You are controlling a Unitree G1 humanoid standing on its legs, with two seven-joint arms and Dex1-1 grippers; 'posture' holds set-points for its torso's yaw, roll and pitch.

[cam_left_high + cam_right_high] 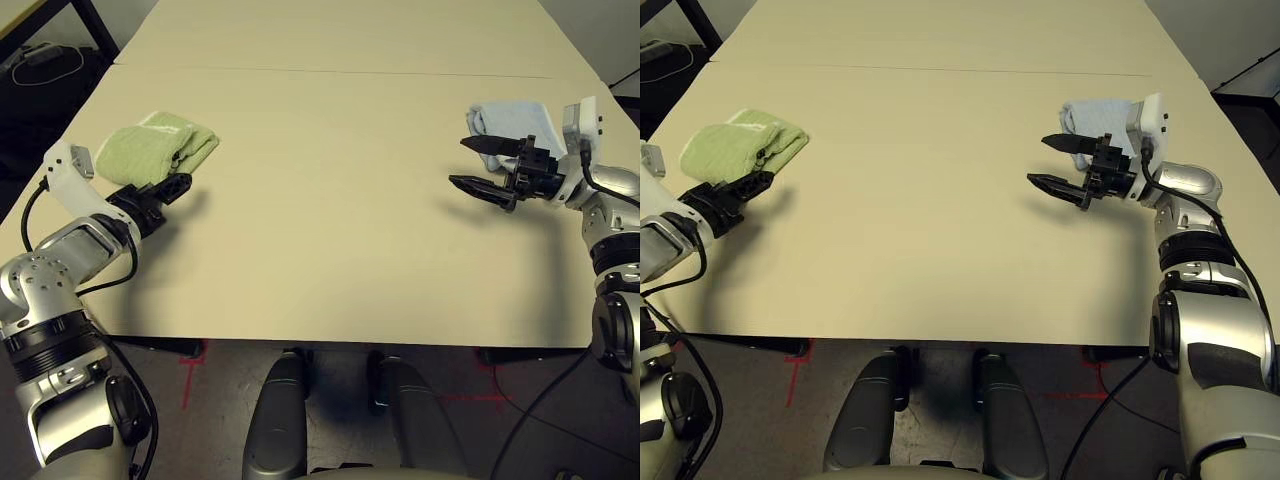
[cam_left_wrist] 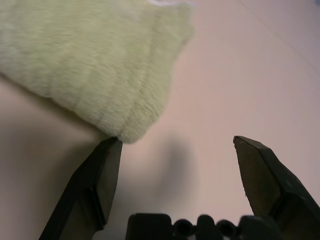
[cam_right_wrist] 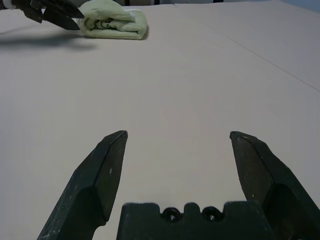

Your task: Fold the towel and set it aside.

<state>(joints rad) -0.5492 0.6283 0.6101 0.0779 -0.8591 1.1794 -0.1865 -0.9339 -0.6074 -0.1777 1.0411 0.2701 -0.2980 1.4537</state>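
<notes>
The towel (image 1: 160,148) is light green terry cloth, folded into a thick bundle near the table's left edge. In the right wrist view the towel (image 3: 114,22) shows a small dark scribble on its folded end. My left gripper (image 1: 178,186) stands open just in front of the towel, holding nothing. In its wrist view the left gripper (image 2: 175,142) has one fingertip (image 2: 107,155) close to the towel's (image 2: 90,65) rounded corner. My right gripper (image 1: 475,163) hovers open and empty over the table's right side, far from the towel.
A pale blue folded towel (image 1: 510,120) lies just behind my right gripper near the right edge. The beige table (image 1: 330,250) has a seam running across its far part. Dark bags and cables sit on the floor past the left edge.
</notes>
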